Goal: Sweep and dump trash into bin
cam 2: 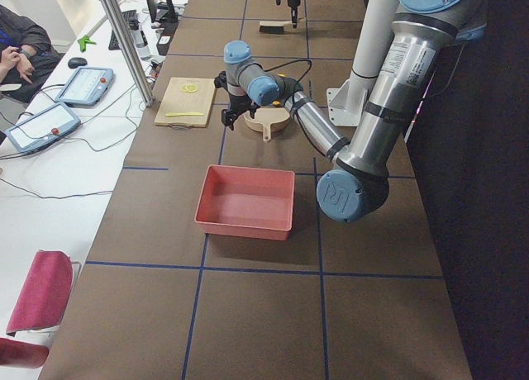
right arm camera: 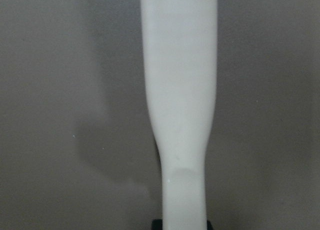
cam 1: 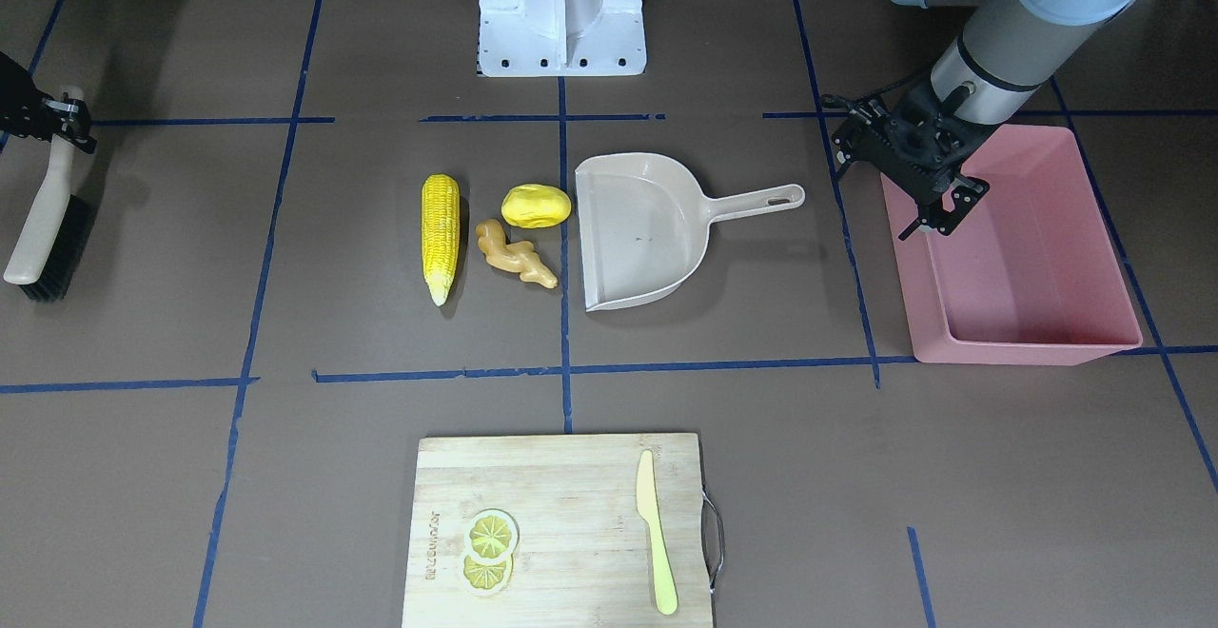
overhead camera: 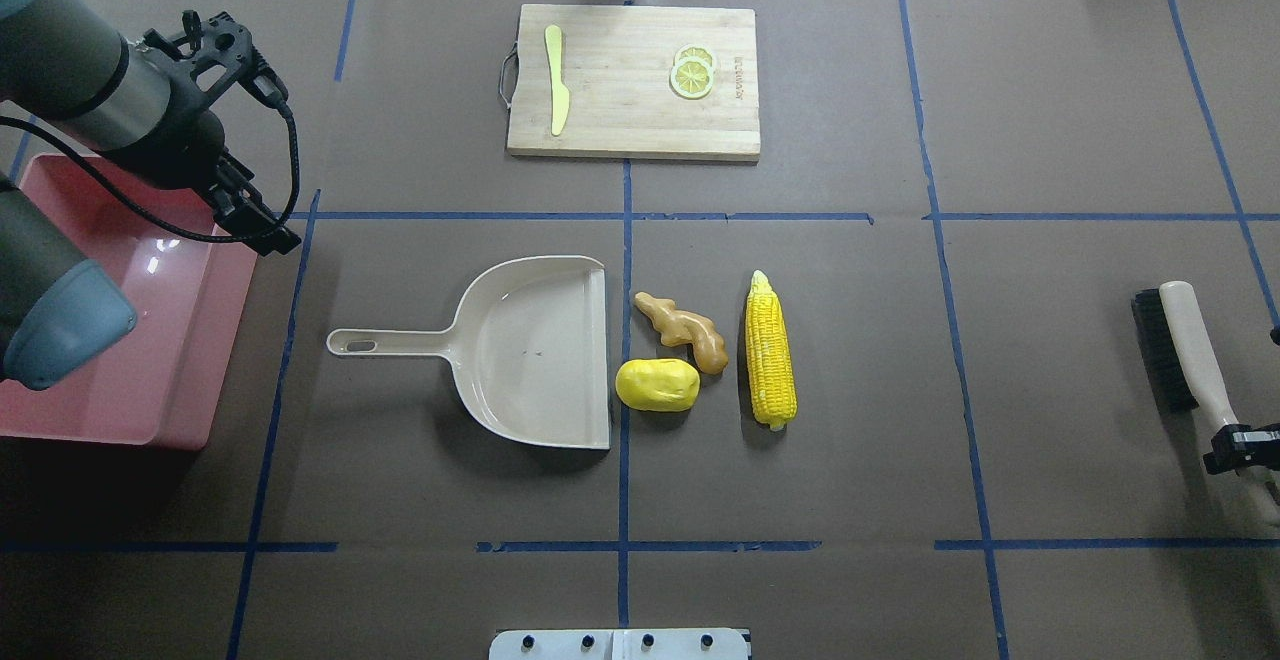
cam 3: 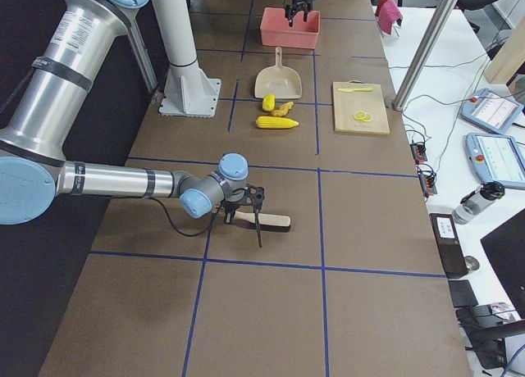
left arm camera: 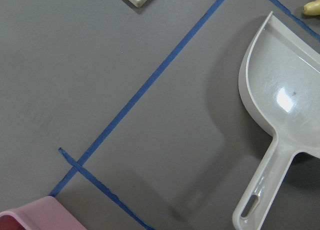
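The trash lies mid-table: a yellow corn cob [cam 1: 440, 236], a smooth yellow potato-like lump [cam 1: 536, 206] and a tan ginger root [cam 1: 514, 255], just beside the open mouth of the beige dustpan [cam 1: 638, 228]. The pink bin [cam 1: 1028, 343] stands past the dustpan's handle. My left gripper [cam 1: 942, 209] hovers over the bin's near corner, open and empty. My right gripper [cam 1: 67, 119] is shut on the handle of a black-bristled brush [cam 1: 43, 228], far from the trash at the table's other end. The handle fills the right wrist view [right arm camera: 180, 90].
A wooden cutting board [cam 1: 561, 495] with a yellow-green knife [cam 1: 657, 533] and lemon slices [cam 1: 490, 547] lies across the table from the robot. The white robot base [cam 1: 561, 9] stands behind the trash. Blue tape lines cross the brown tabletop.
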